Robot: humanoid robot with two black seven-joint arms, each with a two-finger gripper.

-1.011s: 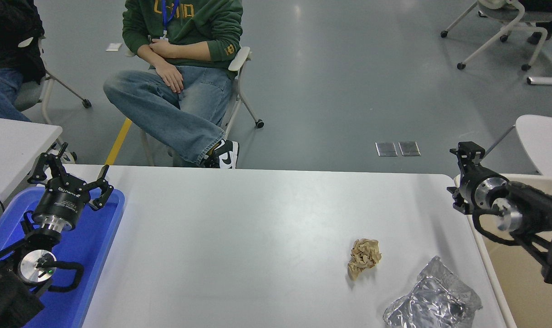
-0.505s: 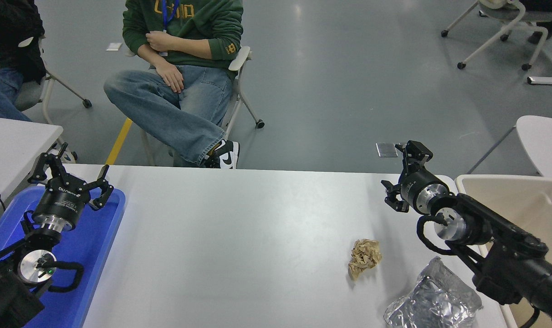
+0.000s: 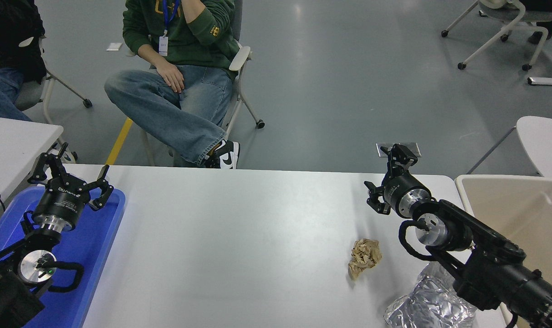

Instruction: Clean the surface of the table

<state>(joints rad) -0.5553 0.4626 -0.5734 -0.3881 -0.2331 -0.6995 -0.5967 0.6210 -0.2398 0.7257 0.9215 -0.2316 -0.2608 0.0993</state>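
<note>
- Two pieces of litter lie on the table surface (image 3: 239, 237), the broad white table that fills the lower half of the view: a crumpled tan paper ball (image 3: 365, 257) right of centre, and a crinkled silver foil bag (image 3: 428, 303) nearer the front right corner.
- Paper ball and foil bag sit near each other, apart, not touching.
- Right hand (image 3: 390, 182) hangs over the far right part of the table, beyond the paper ball, fingers spread wide, holding nothing. Its black arm crosses over the foil bag and hides part of it.
- Left hand (image 3: 69, 180) is parked at lower left over a blue tray (image 3: 98, 241), fingers splayed wide, empty.
- Blue tray sits at the table's left edge.
- Beige plastic bin (image 3: 522, 205) stands just beside the table's right edge.
- Person in a green hoodie (image 3: 185, 36) and jeans sits on a chair past the far side, one forearm raised, other hand on the thigh.
</note>
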